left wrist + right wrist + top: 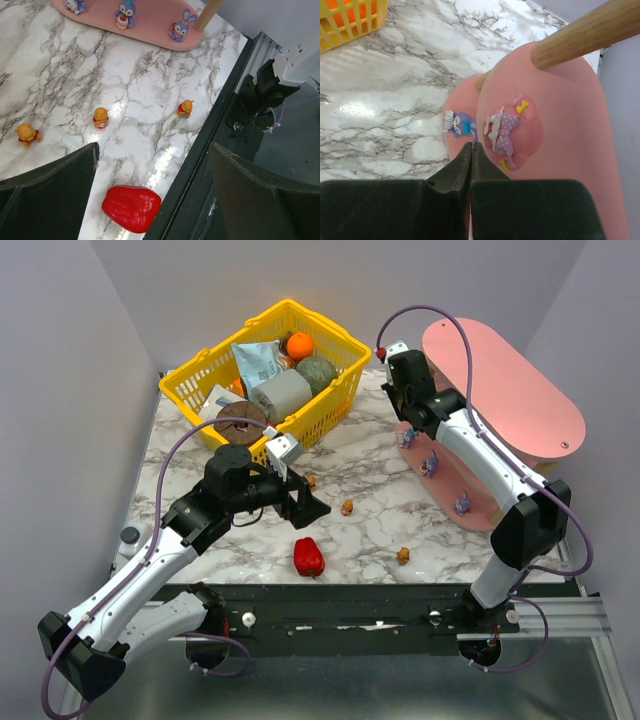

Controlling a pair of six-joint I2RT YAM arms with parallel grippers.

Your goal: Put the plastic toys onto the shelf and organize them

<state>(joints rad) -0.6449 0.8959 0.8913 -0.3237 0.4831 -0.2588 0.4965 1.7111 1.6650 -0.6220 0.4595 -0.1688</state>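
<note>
**Three orange toys on the table, nearer our left arm**

The shelf stands at the right of the table, with purple toys on its bottom board and a spotted purple toy lying on a board above that. Our right gripper is at the shelf's far end. Its jaws are clenched together with nothing seen between them, and the spotted toy lies just to their right, not gripped. Our left gripper hovers over the marble, jaws spread wide and empty, with the pepper well below. The orange toys stand apart on the table ahead of those jaws, the right one most nearly in line with the gap. They are squat, with no clear long axis. We judge the left arm much the nearer for the next pick.
</note>
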